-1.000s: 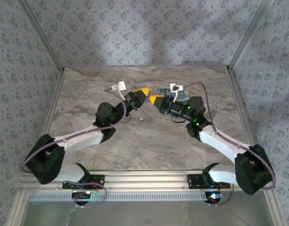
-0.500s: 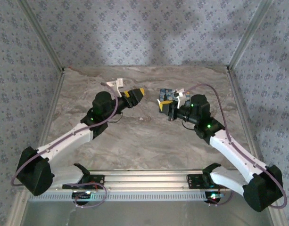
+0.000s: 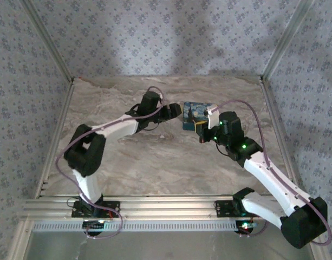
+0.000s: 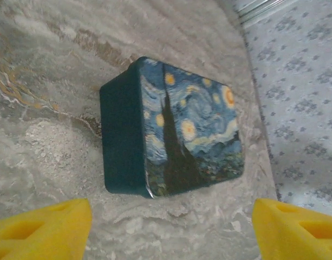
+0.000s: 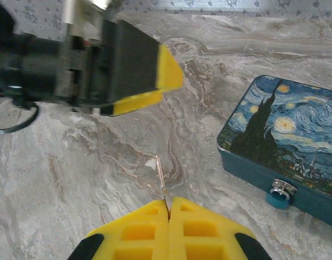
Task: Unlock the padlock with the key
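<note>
**Teal-sided tin box flat on marble, apart from both grippers**

Lies painted face up: tin box, on the marble table, toward the back and right of centre. Carries what looks like a small padlock on the side wall facing the right arm. Teal body outward, grey shackle against the wall. Sits just ahead of the left gripper, framed by its yellow fingertips, untouched. Wide open there, bare marble between the tips. Near the tin box's front edge: right gripper. Pressed flat together there, pinching a thin grey sliver that pokes out of the seam over the marble. Can't tell what the sliver is.
</note>
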Robot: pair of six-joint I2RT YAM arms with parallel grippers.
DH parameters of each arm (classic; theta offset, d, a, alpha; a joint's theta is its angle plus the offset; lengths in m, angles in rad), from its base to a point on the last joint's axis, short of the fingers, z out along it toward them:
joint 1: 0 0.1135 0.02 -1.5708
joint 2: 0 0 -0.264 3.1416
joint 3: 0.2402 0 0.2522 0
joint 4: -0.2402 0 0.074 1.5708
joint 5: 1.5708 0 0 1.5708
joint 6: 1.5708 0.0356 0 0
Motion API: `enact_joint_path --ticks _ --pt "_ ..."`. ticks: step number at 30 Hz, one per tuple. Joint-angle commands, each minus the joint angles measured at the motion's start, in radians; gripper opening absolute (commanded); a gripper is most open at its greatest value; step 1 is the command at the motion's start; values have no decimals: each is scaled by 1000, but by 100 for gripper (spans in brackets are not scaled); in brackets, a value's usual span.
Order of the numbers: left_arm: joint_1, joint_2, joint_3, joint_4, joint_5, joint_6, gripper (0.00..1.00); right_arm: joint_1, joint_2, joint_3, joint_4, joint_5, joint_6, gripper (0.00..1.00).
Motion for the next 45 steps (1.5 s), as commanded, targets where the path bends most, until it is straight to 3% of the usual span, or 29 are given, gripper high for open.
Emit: enact_joint_path --ticks 1,10,21,28,45 --pt "-12 78 97 -55 65 -11 78 -5 -17 23 -19 36 2 0" --pt "-26 242 207 -60 130 -73 76 -4 -14 25 -18 31 16 0" --pt "-29 303 230 -141 128 -63 70 -2 -7 35 -19 35 26 0" --pt "-13 266 161 -171 121 -26 65 -3 -6 43 -33 46 18 0" --pt "87 34 -150 -176 67 38 66 1 49 56 -32 33 17 0"
